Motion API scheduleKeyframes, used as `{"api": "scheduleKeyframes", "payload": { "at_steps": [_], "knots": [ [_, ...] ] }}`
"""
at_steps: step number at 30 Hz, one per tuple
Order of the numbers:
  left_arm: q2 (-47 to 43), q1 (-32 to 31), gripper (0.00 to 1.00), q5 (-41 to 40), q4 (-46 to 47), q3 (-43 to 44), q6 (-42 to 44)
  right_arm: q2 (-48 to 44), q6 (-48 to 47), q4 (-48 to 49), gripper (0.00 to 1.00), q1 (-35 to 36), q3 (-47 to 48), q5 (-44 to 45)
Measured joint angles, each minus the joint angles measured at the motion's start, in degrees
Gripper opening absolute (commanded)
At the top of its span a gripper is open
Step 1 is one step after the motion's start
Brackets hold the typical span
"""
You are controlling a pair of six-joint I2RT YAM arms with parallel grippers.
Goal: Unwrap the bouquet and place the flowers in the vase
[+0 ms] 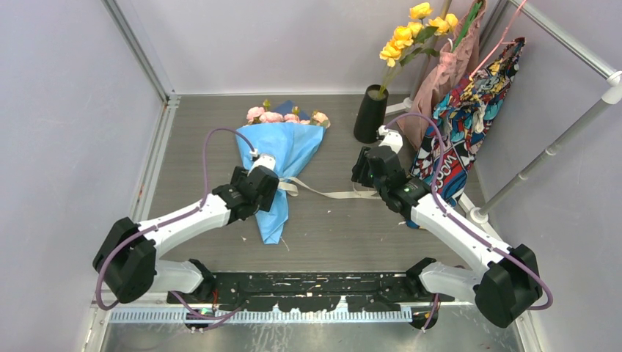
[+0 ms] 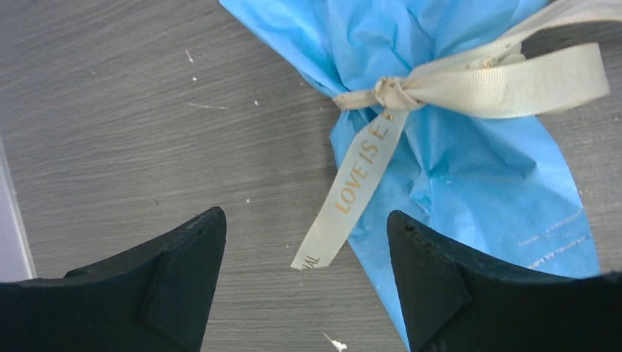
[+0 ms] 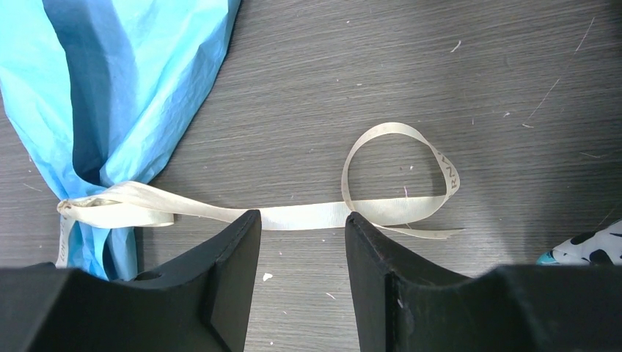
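The bouquet lies on the table, a blue paper cone with its point toward me and pale pink flowers at the far end. A cream ribbon is knotted round the cone. Its short printed tail ends between my left gripper's open fingers, above the table. That left gripper hovers over the cone's narrow part. The long ribbon end trails right in a loop, and a stretch of it runs just past the tips of my open right gripper. The black vase stands behind the right gripper.
Yellow flowers stand in the vase. A colourful patterned bag and a pink bag hang at the back right beside a slanted metal pole. Walls close in the left, back and right sides.
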Motion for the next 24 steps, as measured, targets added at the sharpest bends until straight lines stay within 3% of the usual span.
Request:
{"api": "scheduleKeyframes", "payload": {
  "at_steps": [24],
  "knots": [
    [12.04, 0.00, 0.74, -2.34, -6.23, 8.55, -2.40, -0.42, -0.02, -0.31, 0.50, 0.00, -0.11, 1.53]
  ]
}}
